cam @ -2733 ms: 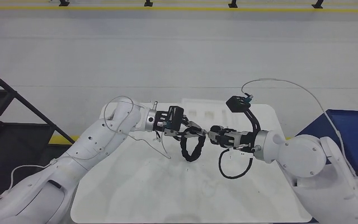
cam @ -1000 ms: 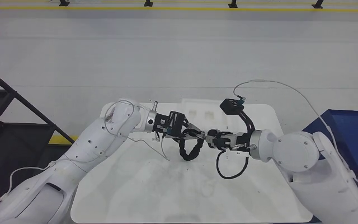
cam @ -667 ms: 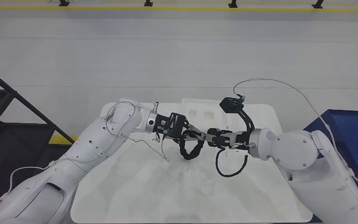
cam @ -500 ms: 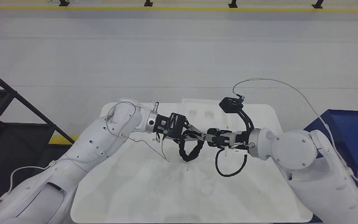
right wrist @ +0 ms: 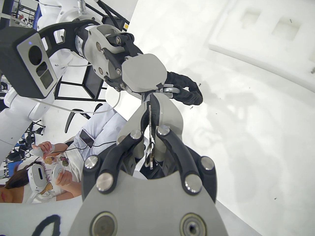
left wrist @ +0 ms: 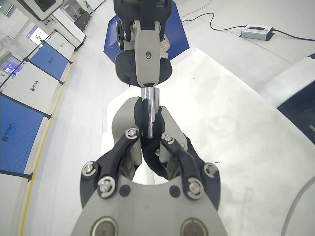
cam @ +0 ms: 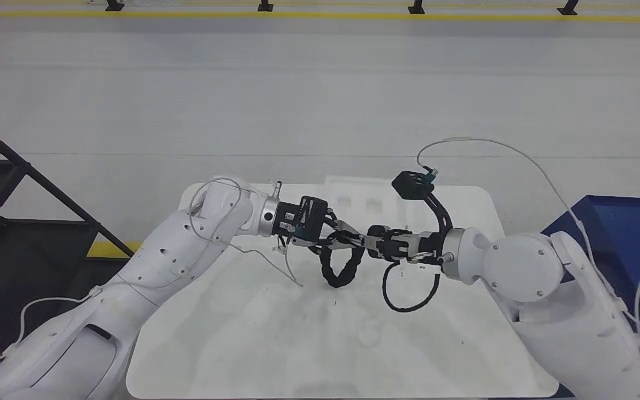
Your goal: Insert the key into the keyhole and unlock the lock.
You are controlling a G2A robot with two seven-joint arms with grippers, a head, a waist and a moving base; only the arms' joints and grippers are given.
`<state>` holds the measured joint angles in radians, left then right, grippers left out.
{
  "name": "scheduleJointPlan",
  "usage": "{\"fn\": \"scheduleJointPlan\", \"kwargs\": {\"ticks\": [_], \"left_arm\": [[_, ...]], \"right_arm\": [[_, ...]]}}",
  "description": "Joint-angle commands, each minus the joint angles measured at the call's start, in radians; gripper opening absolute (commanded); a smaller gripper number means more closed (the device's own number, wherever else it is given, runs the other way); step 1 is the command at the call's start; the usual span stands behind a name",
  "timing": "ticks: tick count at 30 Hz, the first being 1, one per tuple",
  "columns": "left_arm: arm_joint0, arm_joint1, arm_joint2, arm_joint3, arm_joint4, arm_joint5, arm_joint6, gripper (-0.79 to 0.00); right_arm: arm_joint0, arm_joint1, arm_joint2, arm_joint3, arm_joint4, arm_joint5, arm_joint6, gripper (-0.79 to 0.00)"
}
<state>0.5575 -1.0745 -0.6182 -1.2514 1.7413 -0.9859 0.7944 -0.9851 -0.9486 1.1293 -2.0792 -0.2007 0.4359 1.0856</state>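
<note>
L gripper (left wrist: 149,105) is clamped on the lock (left wrist: 152,95), pads either side of its chrome barrel. It's held in the air over the table (cam: 250,340), approx mid-way across, w/ the black cable loop (cam: 343,266) hanging under it. Can't tell if the loop touches the top. Barrel end faces the R gripper (right wrist: 150,102), which is pinched flat on the key (right wrist: 150,128). Key tip sits right at the barrel face, but how far in it is, if at all, is hidden. Risks, as I judge them: (1) blade slightly off-axis vs the keyhole, so it jams or skates off the face when pushed; (2) only a thin pinch on the key, so on turning it may slip in the pads instead of driving the cylinder; (3) barrel is smooth & round, so it may rotate or slide back in the L pads under push/twist; (4) the two grippers' tips are almost touching, so any extra advance risks a finger clash; (5) the loop could swing & tug the barrel off line. Room: table edges are well apart from the work on both sides, w/ bare top below. The foam tray (right wrist: 228,33) lies beyond, toward the far edge, apart from both grippers.
</note>
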Motion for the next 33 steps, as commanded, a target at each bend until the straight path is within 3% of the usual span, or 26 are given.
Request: {"fn": "scheduleJointPlan", "kwargs": {"ticks": [1,8,12,21,33], "left_arm": [[0.001,-0.002,0.001,0.010,-0.012,-0.007,0.005,-0.785],[-0.002,-0.017,0.013,0.064,-0.063,-0.026,0.014,-0.785],[-0.006,-0.028,0.029,0.097,-0.098,-0.026,0.013,-0.785],[-0.025,-0.057,0.080,0.218,-0.200,-0.026,0.013,-0.785],[-0.061,-0.090,0.114,0.372,-0.214,-0.026,0.014,-0.785]], "right_arm": [[0.000,-0.001,0.002,0.006,0.006,-0.003,-0.012,-0.785],[0.007,-0.004,0.002,0.043,0.030,-0.026,-0.040,-0.785],[0.015,-0.007,-0.002,0.067,0.042,-0.037,-0.054,-0.714],[0.022,-0.014,-0.010,0.132,0.078,-0.060,-0.095,-0.705],[0.003,-0.005,0.012,0.227,0.014,-0.166,-0.082,-0.785]]}}
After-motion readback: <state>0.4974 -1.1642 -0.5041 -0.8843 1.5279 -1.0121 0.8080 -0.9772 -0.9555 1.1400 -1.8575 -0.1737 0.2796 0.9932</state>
